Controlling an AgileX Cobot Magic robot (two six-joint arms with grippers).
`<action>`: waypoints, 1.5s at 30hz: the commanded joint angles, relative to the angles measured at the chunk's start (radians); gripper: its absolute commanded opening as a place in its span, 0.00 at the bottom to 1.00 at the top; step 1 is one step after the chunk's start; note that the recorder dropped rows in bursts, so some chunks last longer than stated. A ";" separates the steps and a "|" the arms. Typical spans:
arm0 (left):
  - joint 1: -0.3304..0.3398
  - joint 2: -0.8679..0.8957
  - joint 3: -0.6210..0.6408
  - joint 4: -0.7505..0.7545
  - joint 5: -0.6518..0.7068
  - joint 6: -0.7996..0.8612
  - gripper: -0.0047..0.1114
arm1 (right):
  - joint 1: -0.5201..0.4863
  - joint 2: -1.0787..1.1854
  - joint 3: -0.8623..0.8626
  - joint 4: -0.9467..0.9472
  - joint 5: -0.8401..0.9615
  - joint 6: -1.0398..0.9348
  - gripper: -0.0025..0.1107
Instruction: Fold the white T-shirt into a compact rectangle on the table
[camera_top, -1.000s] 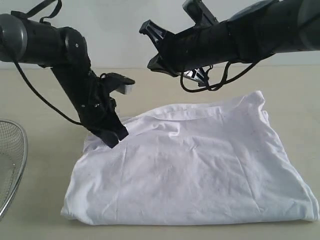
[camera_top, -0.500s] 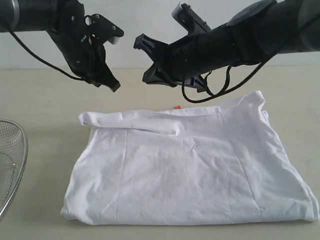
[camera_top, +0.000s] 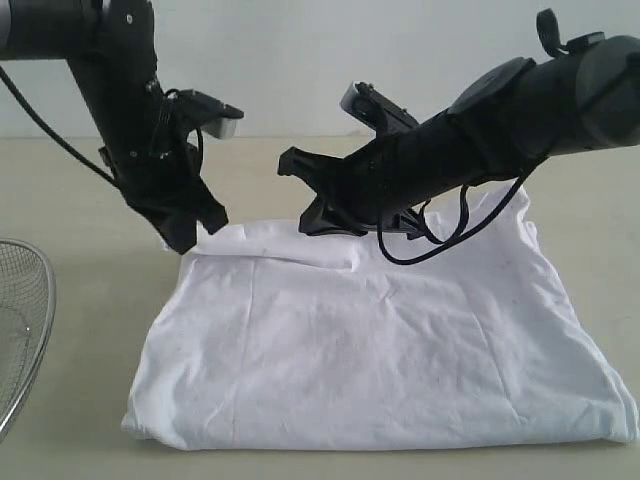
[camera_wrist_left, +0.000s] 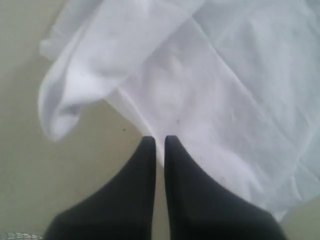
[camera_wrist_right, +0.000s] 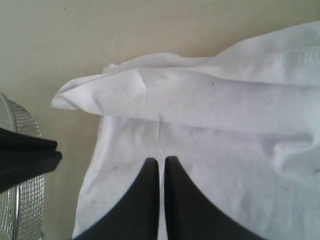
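Both arms have dropped since half a second ago. Your left hand (camera_top: 188, 238) has swung down from above the desk (camera_top: 70, 260) to the far left corner of the white T-shirt (camera_top: 380, 340). Your right hand (camera_top: 312, 195) has sunk to the shirt's far edge, and its arm now covers the spot where the orange tag showed. The shirt has not shifted.

From the exterior view, you see the shirt lying plain side up as a rough rectangle on the pale beige desk, with a rolled fold along its far edge. A wire-mesh basket (camera_top: 20, 320) cuts in at the left border, and a blank pale wall (camera_top: 280, 60) stands behind the desk.

Through the left wrist view, your left hand (camera_wrist_left: 158, 142) has its fingers pressed together with nothing between them, poised over the shirt's (camera_wrist_left: 225, 100) edge where cloth meets bare desk (camera_wrist_left: 50, 175). Whether it touches the cloth you cannot tell.

Through the right wrist view, your right hand (camera_wrist_right: 161, 161) is likewise drawn together and empty, over the shirt (camera_wrist_right: 225, 110) just beside the rolled fold. Bare desk (camera_wrist_right: 150, 25) lies beyond, with the basket (camera_wrist_right: 25, 210) off to one side.
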 joint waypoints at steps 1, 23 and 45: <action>-0.031 -0.006 0.079 -0.041 -0.045 0.002 0.08 | -0.007 -0.007 0.002 -0.006 -0.014 -0.019 0.02; -0.085 0.107 0.142 0.000 -0.311 -0.142 0.08 | -0.007 -0.007 0.002 -0.006 0.039 -0.028 0.02; 0.049 0.091 0.142 0.091 -0.292 -0.233 0.08 | -0.007 -0.007 0.002 -0.006 0.034 -0.036 0.02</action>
